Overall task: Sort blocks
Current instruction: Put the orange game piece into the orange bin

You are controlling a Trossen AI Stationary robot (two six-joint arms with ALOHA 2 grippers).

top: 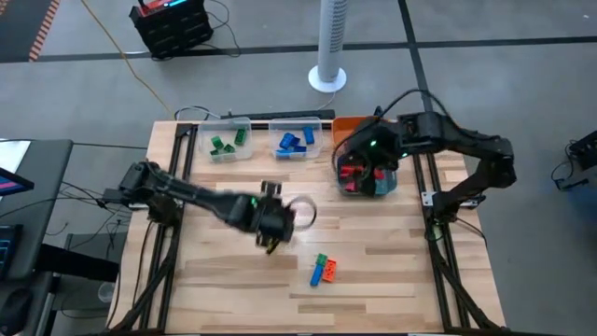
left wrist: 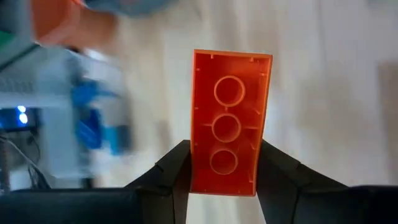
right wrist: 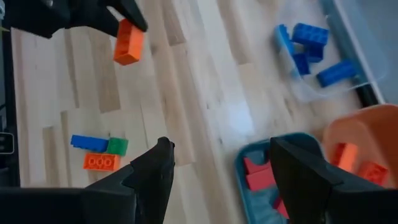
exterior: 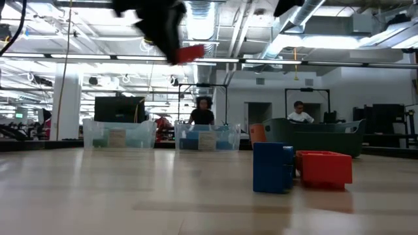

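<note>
while i watch from my station, the wooden table [top: 392, 261] fills most of the high view, with both arms over it. at its far edge i see four bins: a clear bin [top: 224, 140] with green blocks [top: 227, 142], beside it a second clear bin [top: 297, 142] with blue blocks [right wrist: 309, 48], then an orange bin [right wrist: 360, 149] holding orange blocks [right wrist: 357, 163], and just in front of that a teal bin [right wrist: 258, 180] with red blocks [right wrist: 258, 176].

my left gripper [left wrist: 222, 177] is raised above the middle of the table, its two fingers clamped on the sides of an orange block [left wrist: 228, 122], which i see hollow side up in the left wrist view, well clear of the wood.

my right gripper [right wrist: 221, 165] hangs over the teal bin at the far right, fingers spread apart with nothing between them.

near the front edge, three loose blocks lie touching on the table: a blue one [right wrist: 88, 142], a green one [right wrist: 116, 146] and an orange one [right wrist: 101, 162].
</note>
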